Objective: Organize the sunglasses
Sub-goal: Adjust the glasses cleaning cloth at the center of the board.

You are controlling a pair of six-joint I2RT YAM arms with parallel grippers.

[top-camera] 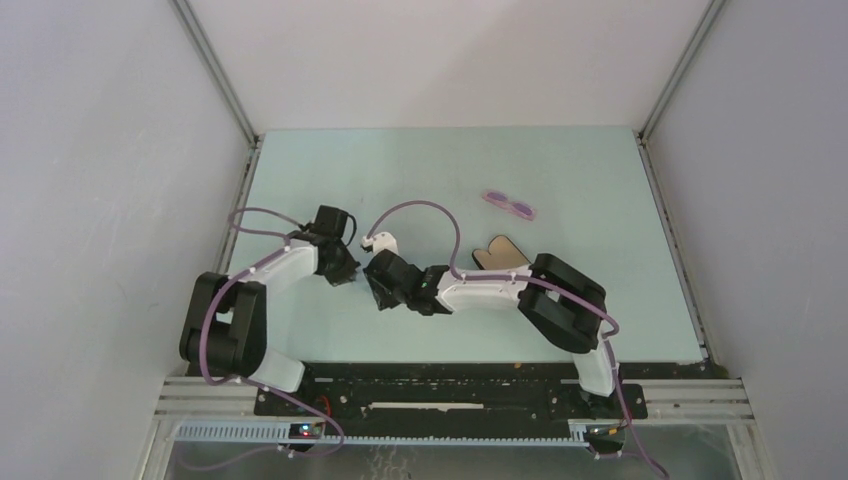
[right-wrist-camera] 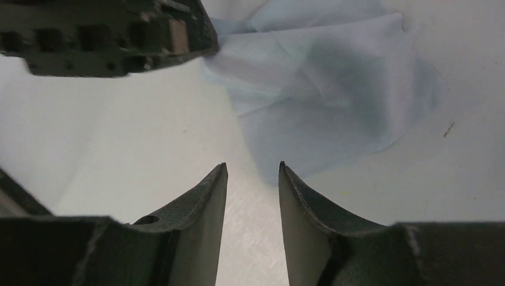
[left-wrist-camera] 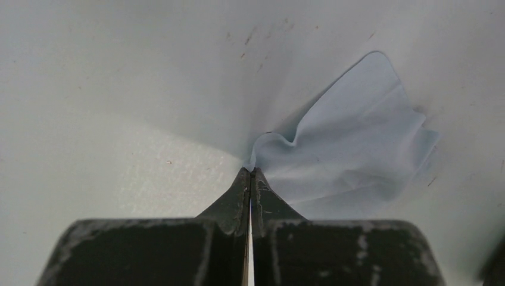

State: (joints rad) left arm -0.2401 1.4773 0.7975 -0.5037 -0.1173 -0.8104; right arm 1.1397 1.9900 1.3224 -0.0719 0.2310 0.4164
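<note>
The pink-purple sunglasses [top-camera: 509,205] lie on the table at the far right, away from both grippers. My left gripper [left-wrist-camera: 251,171] is shut on a corner of the light blue cloth [left-wrist-camera: 351,149], which spreads crumpled on the table to its right. My right gripper [right-wrist-camera: 253,168] is open and empty, its tips just short of the near edge of the cloth [right-wrist-camera: 333,89]. In the top view the two grippers, left [top-camera: 348,272] and right [top-camera: 381,290], meet left of the table's middle and hide the cloth.
The open case shows its tan lining [top-camera: 500,253] behind the right arm [top-camera: 480,290], between it and the sunglasses. The left gripper's body [right-wrist-camera: 113,36] fills the upper left of the right wrist view. Walls stand on the left, right and far sides.
</note>
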